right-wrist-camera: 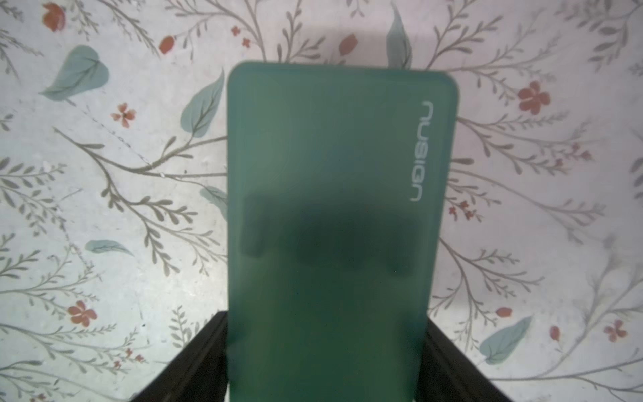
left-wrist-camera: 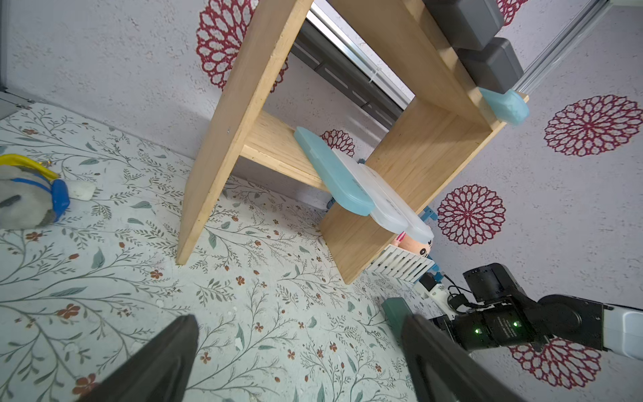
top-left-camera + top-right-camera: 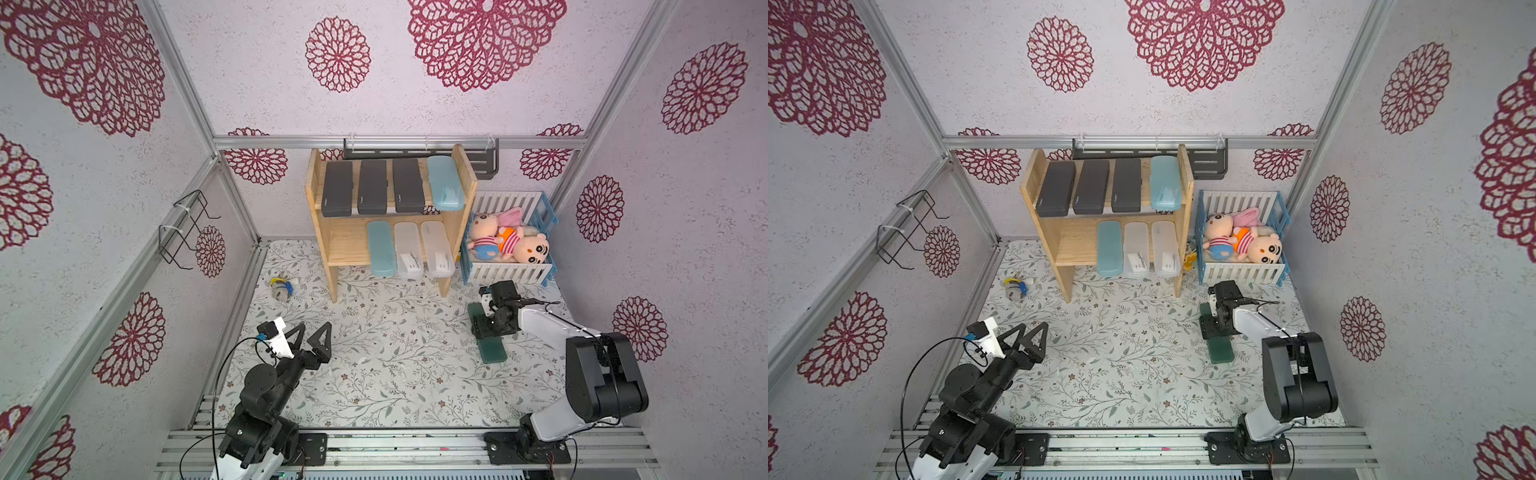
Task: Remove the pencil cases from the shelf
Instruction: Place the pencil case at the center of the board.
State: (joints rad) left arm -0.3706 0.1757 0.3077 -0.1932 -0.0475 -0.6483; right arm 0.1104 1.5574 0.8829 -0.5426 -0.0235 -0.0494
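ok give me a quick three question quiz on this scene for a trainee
1. True or false: the left end effector is shut.
2. How many pencil cases lie on the top tier of the shelf?
3. The right end effector grips which case? A dark grey, B dark green, C frosted clear.
Key: 1 false; 2 four; 3 B, the dark green case.

arms (image 3: 544,328): black joints, white links | cables (image 3: 536,300): black | LEDs (image 2: 478,330): green
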